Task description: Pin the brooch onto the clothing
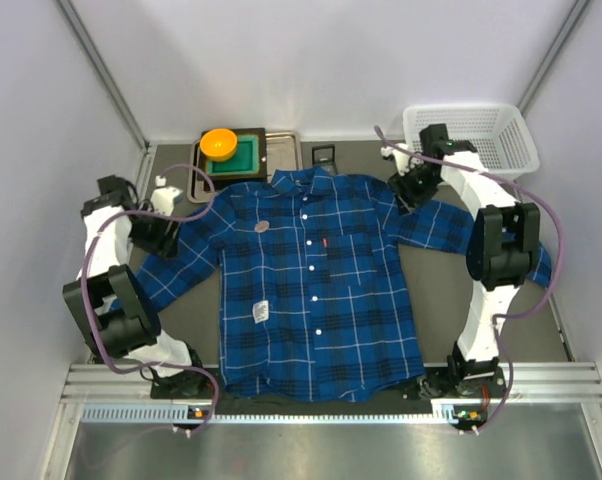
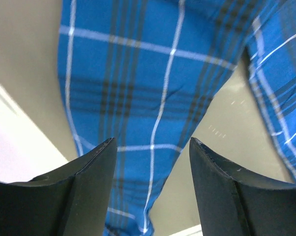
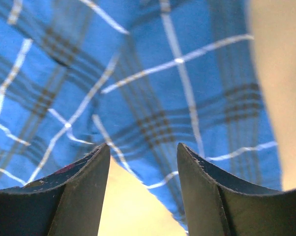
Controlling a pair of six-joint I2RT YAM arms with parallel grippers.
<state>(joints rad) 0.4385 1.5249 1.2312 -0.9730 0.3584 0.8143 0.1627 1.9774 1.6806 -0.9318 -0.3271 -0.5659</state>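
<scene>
The clothing (image 1: 311, 300), a blue plaid shirt, lies flat and face up in the middle of the table. The brooch (image 1: 261, 225), a small dull round disc, rests on its chest, left of the button row. My left gripper (image 1: 169, 236) hovers over the shirt's right sleeve (image 2: 138, 73). In the left wrist view, that gripper (image 2: 153, 142) is open with nothing between its fingers. My right gripper (image 1: 406, 195) hangs over the left shoulder and sleeve. In the right wrist view the right gripper (image 3: 143, 145) is open above plaid cloth (image 3: 153, 78), holding nothing.
An orange round dish (image 1: 219, 142) sits on a green block (image 1: 243, 156) in a metal tray (image 1: 284, 141) behind the collar. A white basket (image 1: 486, 138) stands at the back right. Walls close in on both sides and the back.
</scene>
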